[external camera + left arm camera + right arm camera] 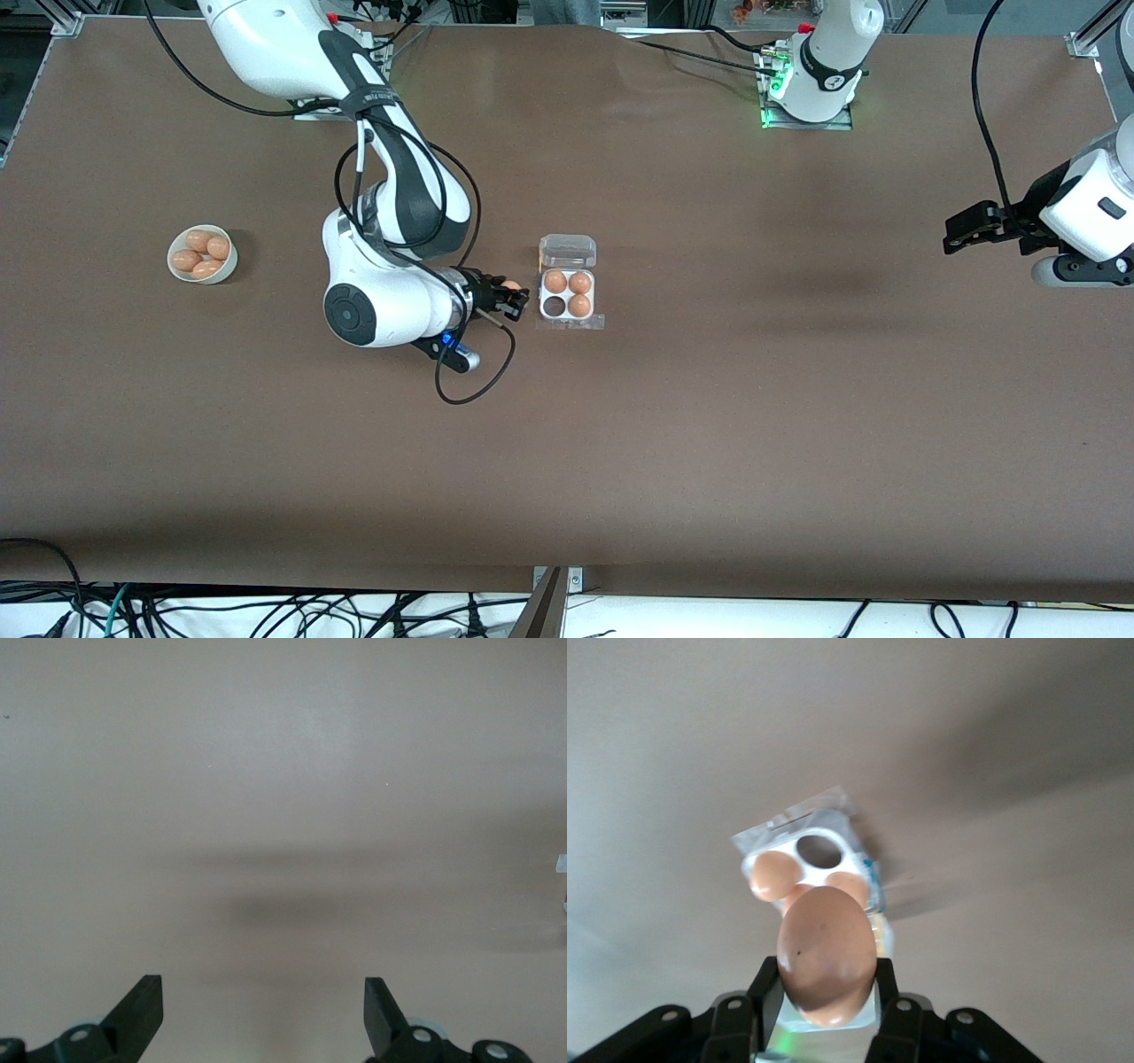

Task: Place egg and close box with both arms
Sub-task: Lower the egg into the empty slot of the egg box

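The box (pixel 567 321) sits mid-table with its clear lid (pixel 568 251) hinged open toward the robots' bases. Three brown eggs fill its cells; the cell (pixel 555 307) nearest the right arm's end and the front camera is empty. My right gripper (pixel 514 299) hovers just beside the box, shut on the egg (pixel 511 285). In the right wrist view the egg (pixel 826 955) is pinched between both fingers, with the box (pixel 799 826) showing past it. My left gripper (pixel 955 232) waits open over the table's left-arm end; its fingertips (pixel 142 1005) stand wide apart with nothing between.
A round white bowl (pixel 180 270) holding several brown eggs stands toward the right arm's end of the table. A black cable (pixel 474 383) loops from the right wrist down onto the table. The brown table (pixel 709 425) stretches wide around the box.
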Motion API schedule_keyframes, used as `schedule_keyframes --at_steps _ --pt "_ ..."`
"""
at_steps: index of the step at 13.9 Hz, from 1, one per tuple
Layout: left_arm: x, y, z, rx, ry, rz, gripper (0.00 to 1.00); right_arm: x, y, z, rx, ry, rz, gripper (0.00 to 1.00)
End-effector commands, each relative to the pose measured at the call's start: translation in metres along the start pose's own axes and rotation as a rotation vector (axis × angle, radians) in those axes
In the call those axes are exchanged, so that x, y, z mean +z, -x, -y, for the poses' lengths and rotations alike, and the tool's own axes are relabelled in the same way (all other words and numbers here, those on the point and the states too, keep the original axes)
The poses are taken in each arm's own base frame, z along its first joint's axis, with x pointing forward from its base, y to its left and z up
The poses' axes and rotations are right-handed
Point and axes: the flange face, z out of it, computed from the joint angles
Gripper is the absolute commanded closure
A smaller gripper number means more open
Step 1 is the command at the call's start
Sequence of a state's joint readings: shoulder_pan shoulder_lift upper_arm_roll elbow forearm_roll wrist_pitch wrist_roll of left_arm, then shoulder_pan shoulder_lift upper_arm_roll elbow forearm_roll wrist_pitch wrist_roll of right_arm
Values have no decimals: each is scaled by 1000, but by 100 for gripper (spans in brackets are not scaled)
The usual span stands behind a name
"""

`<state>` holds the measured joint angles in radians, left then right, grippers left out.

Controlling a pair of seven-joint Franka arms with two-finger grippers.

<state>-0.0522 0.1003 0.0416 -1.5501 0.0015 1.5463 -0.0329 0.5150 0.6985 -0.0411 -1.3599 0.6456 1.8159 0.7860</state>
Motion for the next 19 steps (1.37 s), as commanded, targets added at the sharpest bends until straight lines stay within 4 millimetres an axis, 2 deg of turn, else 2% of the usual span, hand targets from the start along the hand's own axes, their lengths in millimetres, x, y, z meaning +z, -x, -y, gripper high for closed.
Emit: schedule_keyframes --at_steps 1,4,8,12,14,19 --pt "-6 -1 4 11 -14 4 0 10 -11 10 88 -76 43 60" --pt "-5 -2 3 12 -14 6 0 21 -18 12 160 -138 101 60" --pt "-5 -2 4 11 -14 6 0 38 -22 10 252 -115 118 60" --pt "-5 -2 2 12 -14 6 0 64 -20 19 315 -126 88 60" --pt "-5 -2 3 12 -14 6 0 73 -16 24 329 -138 94 60" --pt "-5 -2 3 12 -14 6 0 87 -18 24 352 -162 150 61"
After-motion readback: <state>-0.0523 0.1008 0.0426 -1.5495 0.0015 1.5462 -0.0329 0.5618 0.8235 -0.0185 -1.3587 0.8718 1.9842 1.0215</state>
